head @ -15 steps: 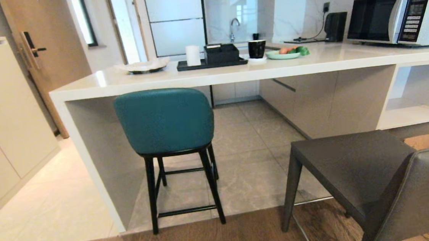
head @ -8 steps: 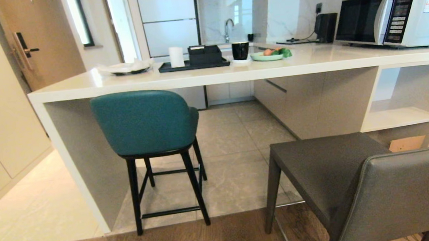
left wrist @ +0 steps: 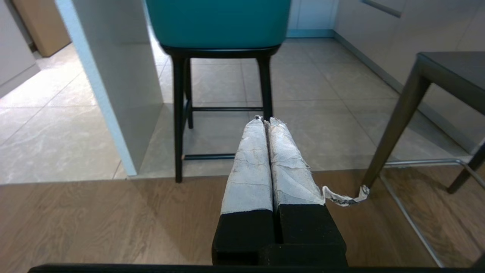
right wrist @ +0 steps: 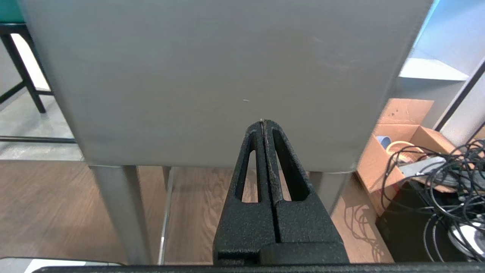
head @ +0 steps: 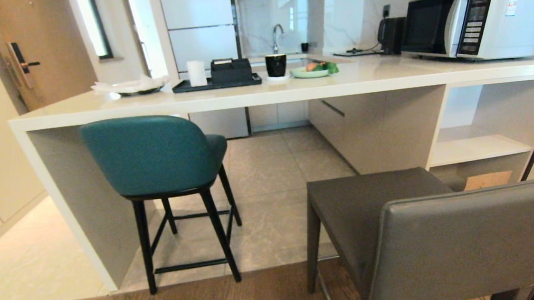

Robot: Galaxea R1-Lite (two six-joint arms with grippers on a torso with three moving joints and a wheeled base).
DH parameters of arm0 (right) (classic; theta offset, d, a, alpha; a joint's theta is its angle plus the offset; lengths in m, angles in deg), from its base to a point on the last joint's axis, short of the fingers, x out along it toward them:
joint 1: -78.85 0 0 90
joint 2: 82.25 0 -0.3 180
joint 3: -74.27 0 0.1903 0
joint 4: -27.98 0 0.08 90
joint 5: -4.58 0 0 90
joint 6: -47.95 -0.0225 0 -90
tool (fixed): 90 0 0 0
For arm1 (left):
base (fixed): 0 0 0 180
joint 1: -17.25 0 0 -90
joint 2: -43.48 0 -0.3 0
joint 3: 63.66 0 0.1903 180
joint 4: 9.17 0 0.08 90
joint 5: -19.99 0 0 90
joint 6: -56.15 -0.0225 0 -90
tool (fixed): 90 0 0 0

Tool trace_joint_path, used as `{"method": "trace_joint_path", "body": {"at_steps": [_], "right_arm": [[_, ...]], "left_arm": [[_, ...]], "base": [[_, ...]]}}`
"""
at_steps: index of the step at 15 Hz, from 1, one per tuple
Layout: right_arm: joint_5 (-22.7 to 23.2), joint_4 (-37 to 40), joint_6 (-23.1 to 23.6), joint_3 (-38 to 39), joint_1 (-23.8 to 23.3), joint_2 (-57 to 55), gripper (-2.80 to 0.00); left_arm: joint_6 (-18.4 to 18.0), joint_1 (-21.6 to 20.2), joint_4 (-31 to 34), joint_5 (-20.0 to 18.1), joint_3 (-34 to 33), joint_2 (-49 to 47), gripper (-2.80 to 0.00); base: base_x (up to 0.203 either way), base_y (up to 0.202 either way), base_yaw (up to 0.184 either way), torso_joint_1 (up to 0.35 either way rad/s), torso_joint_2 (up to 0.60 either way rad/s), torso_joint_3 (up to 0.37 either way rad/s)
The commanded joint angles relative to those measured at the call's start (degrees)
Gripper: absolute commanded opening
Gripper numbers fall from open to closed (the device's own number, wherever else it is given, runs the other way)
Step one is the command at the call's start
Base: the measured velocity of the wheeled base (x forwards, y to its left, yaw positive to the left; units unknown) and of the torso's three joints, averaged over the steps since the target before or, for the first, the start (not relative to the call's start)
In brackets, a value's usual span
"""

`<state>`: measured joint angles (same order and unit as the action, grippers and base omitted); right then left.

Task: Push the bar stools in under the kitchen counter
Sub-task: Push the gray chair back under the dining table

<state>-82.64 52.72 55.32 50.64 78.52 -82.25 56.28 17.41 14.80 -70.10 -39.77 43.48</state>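
Beneath the glossy off-white stone-look worktop (head: 262, 93) nothing shelters the grey leather square-backed stool (right wrist: 227, 76), directly ahead of the right gripper (right wrist: 262, 122), fingers closed, empty.

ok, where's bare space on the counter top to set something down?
On the kitchen counter, a bare stretch runs between the green plate and the microwave. The near edge above the teal stool is bare too. Crowded: the far edge, with white dish, black tray and black cup.
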Motion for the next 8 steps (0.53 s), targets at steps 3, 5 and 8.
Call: {"method": "trace_joint_path", "body": {"at_steps": [3, 5, 8], "right_arm": [[0.0, 0.0, 0.1, 0.0, 0.0, 0.0, -2.80], [0.0, 0.0, 0.1, 0.0, 0.0, 0.0, -2.80], [0.0, 0.0, 0.1, 0.0, 0.0, 0.0, -2.80]], "left_arm": [[0.0, 0.0, 0.0, 0.0, 0.0, -0.1, -2.80], [0.1, 0.0, -0.1, 0.0, 0.0, -0.1, -2.80], [0.1, 0.0, -0.1, 0.0, -0.1, -0.1, -2.80]], "base": [[0.000, -0.031, 0.002, 0.002, 0.00, 0.000], [-0.035, 0.003, 0.007, 0.001, 0.00, -0.003], [-0.186, 0.001, 0.003, 0.003, 0.00, 0.001]]}}
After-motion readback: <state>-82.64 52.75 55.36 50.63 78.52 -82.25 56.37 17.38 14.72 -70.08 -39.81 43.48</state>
